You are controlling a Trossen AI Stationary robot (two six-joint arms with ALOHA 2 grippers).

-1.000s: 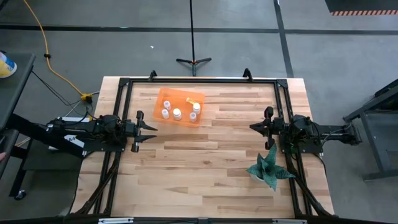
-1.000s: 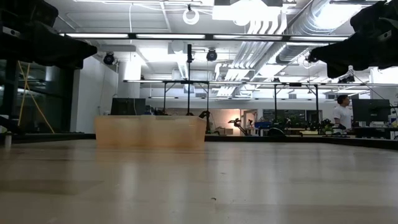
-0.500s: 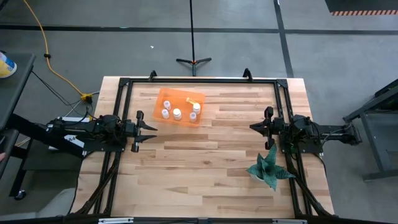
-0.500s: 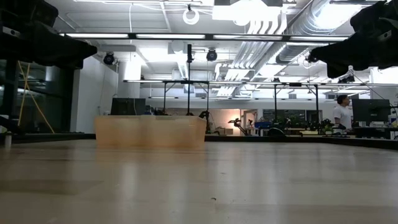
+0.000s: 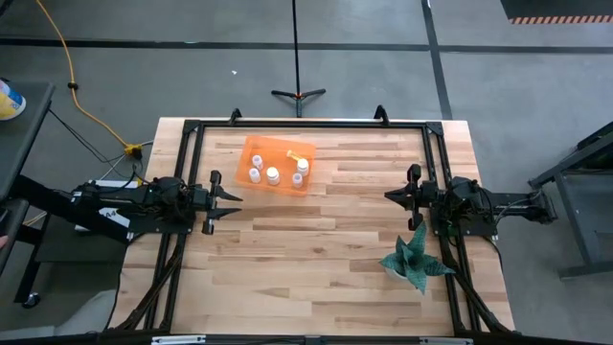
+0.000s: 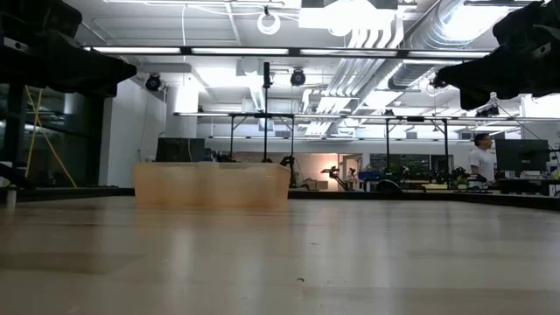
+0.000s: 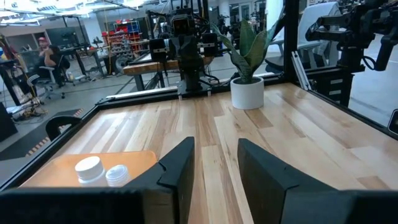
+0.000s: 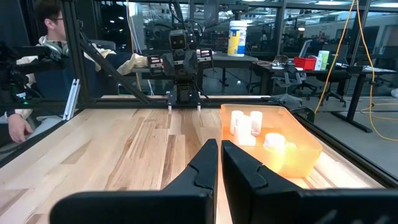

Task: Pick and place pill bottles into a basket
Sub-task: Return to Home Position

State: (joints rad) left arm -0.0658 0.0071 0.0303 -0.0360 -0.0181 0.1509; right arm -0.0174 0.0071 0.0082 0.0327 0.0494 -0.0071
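Observation:
The orange basket (image 5: 278,163) rests flat on the table's far left part; several small white-capped pill bottles (image 5: 273,174) stand inside it. It also shows in the low view (image 6: 210,185), the right wrist view (image 8: 292,149) and the left wrist view (image 7: 56,169). My left gripper (image 5: 233,203) is open and empty at the table's left side, just near of the basket. My right gripper (image 5: 391,195) is shut and empty at the table's right side.
A spiky green plant in a white pot (image 5: 416,263) stands at the table's near right, just near of my right arm. A black frame (image 5: 306,125) runs around the table top. A seated person (image 8: 43,56) shows beyond the table's left side.

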